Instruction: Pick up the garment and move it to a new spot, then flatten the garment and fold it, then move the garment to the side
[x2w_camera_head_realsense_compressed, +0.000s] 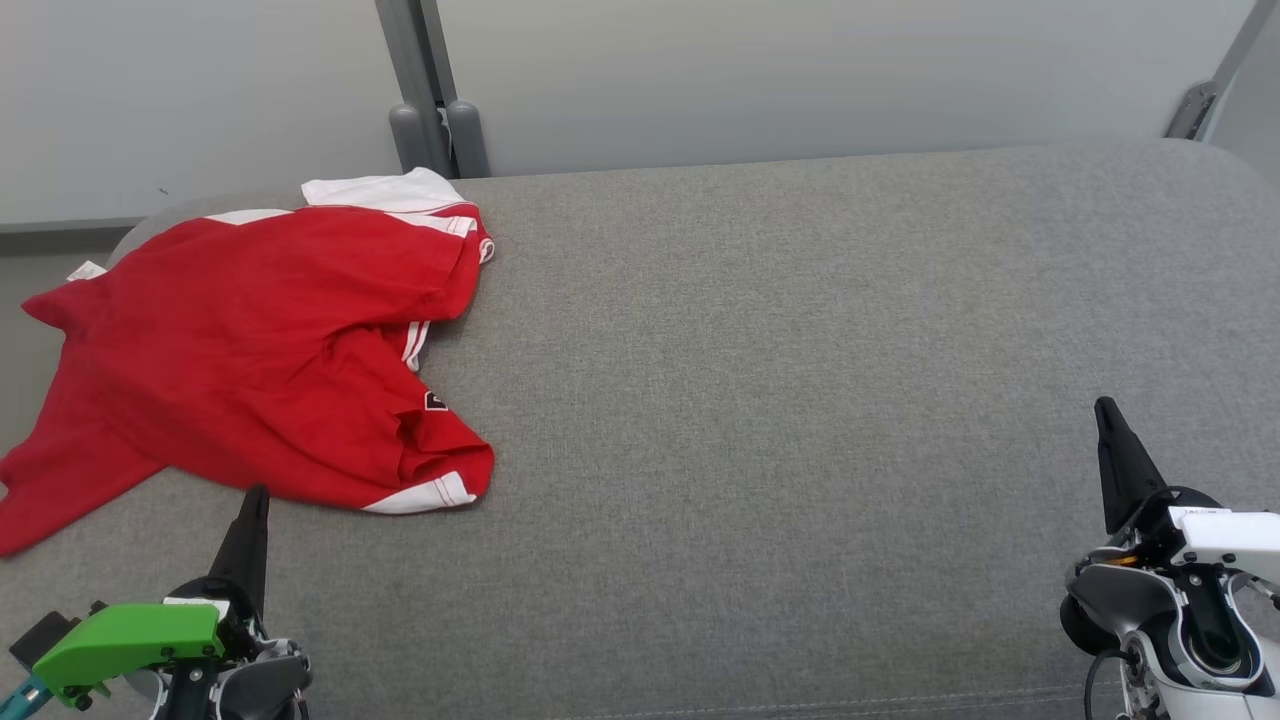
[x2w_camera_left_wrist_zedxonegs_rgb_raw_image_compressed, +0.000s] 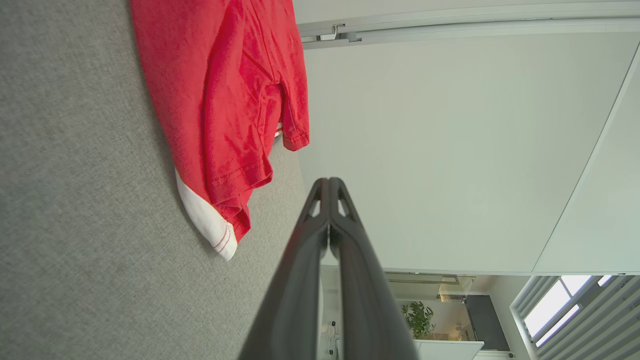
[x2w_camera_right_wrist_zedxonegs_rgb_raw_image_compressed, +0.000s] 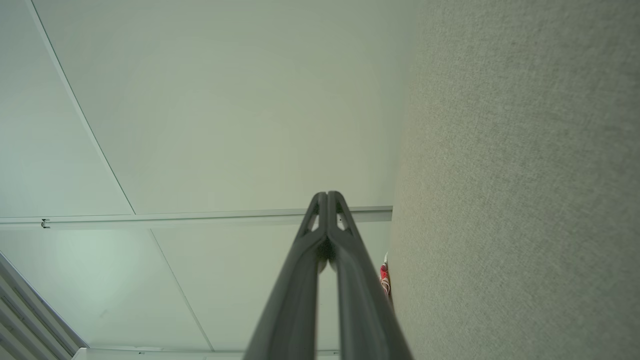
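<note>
Grey fabric surface (x2w_camera_head_realsense_compressed: 760, 400) stretches before a pale wall (x2w_camera_head_realsense_compressed: 800, 80); a red garment (x2w_camera_head_realsense_compressed: 250, 370) with white trim lies crumpled at its far left, partly over the edge; the left gripper (x2w_camera_head_realsense_compressed: 258, 493) sits just beside the hem, fingers pressed together, empty; the right gripper (x2w_camera_head_realsense_compressed: 1104, 406) is well apart at lower right, likewise closed on nothing.

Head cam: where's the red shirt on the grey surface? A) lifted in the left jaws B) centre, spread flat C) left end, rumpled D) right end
C: the red short-sleeved shirt with white trim lies rumpled at the left end of the grey fabric surface, its left side spilling past the edge.
</note>
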